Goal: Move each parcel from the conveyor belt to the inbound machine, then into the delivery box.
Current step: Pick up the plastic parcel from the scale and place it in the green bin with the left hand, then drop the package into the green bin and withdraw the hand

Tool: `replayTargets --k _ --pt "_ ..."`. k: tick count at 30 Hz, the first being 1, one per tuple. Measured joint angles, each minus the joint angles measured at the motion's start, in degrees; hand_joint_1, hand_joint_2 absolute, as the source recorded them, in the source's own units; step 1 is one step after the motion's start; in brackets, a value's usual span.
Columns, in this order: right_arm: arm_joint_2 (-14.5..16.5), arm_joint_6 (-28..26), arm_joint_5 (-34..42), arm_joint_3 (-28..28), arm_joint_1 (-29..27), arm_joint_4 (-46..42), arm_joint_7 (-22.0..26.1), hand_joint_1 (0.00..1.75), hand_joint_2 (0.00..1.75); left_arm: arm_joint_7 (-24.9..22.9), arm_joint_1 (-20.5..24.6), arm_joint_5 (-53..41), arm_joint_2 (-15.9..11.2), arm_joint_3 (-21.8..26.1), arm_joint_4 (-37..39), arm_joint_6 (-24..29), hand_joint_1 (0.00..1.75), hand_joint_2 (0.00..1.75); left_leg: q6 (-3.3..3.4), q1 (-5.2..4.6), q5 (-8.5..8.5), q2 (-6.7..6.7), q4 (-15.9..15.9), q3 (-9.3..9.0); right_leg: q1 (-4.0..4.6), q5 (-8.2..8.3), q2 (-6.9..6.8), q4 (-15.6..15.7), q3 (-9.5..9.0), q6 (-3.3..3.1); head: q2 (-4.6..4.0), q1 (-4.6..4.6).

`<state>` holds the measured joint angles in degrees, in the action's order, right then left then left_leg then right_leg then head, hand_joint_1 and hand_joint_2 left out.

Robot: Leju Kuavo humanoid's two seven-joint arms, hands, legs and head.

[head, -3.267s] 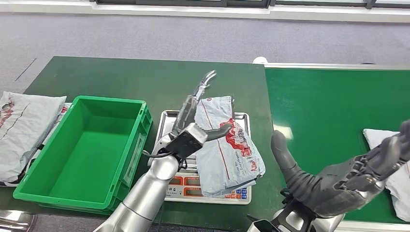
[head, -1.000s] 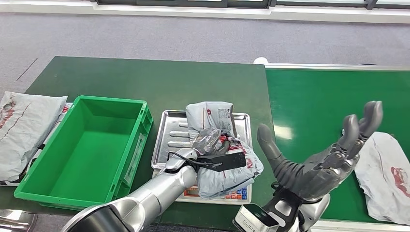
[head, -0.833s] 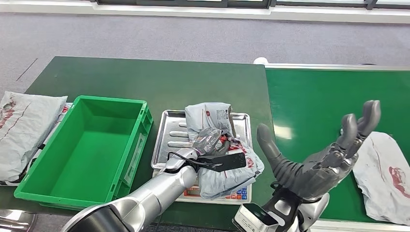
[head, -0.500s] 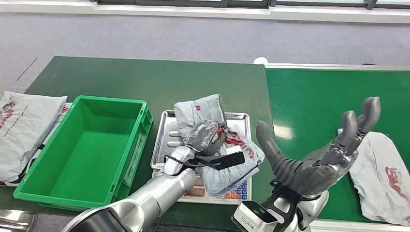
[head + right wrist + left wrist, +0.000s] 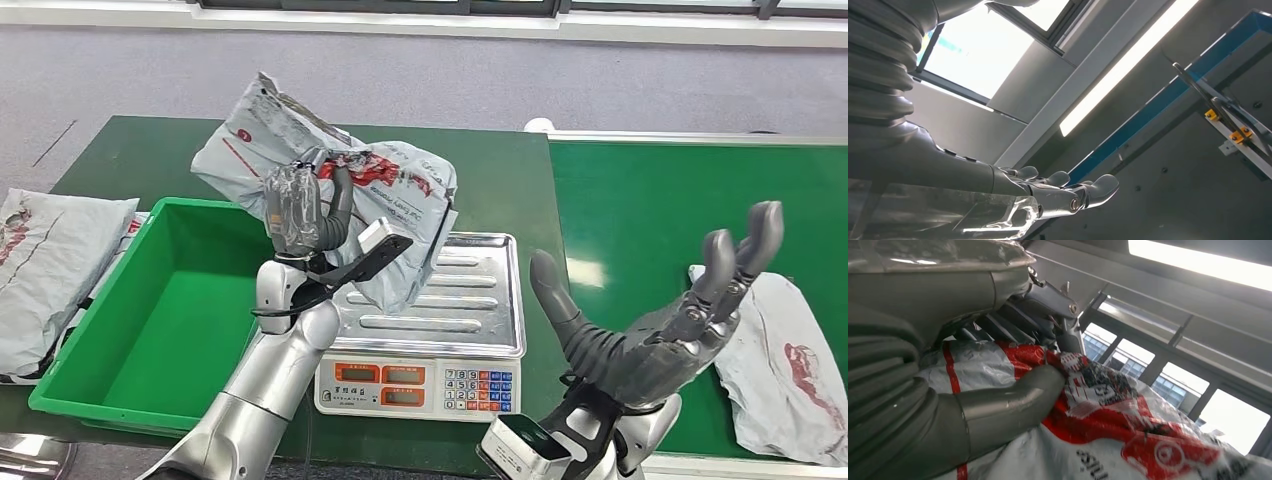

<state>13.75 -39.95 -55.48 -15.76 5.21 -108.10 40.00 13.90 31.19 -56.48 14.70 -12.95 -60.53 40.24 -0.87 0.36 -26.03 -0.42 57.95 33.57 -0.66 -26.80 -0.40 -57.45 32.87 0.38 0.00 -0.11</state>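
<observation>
The green delivery box [image 5: 170,310] sits just left of and below the left robot hand [image 5: 300,215]. That robot hand grips a soft, crumpled, slippery-looking grey parcel [image 5: 340,200] aloft; a mid-body grasp seems soundest. The right robot hand [image 5: 660,320] is spread, holding nothing.

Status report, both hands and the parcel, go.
Left hand grips parcel, raised between scale and green box. Right hand open, empty. Path clear.
</observation>
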Motion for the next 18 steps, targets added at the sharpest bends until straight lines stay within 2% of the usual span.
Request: replayTargets --k 8,18 --pt "0.0 0.0 -0.65 0.07 -0.09 -0.54 0.0 0.0 1.75 1.97 -1.82 -3.5 0.08 4.64 -4.83 0.0 1.75 1.75 0.0 0.0 0.0 0.02 0.02 0.0 0.01 0.01 0.03 0.0 0.01 0.01 0.0 0.0" --pt "0.0 0.0 -0.28 0.55 -0.22 -0.85 -0.01 0.0 1.75 -0.32 -2.21 -9.61 0.38 12.44 -7.99 0.0 1.75 1.75 0.0 0.01 0.01 0.03 0.02 -0.01 0.01 0.01 0.04 -0.02 0.01 0.01 0.0 0.01"
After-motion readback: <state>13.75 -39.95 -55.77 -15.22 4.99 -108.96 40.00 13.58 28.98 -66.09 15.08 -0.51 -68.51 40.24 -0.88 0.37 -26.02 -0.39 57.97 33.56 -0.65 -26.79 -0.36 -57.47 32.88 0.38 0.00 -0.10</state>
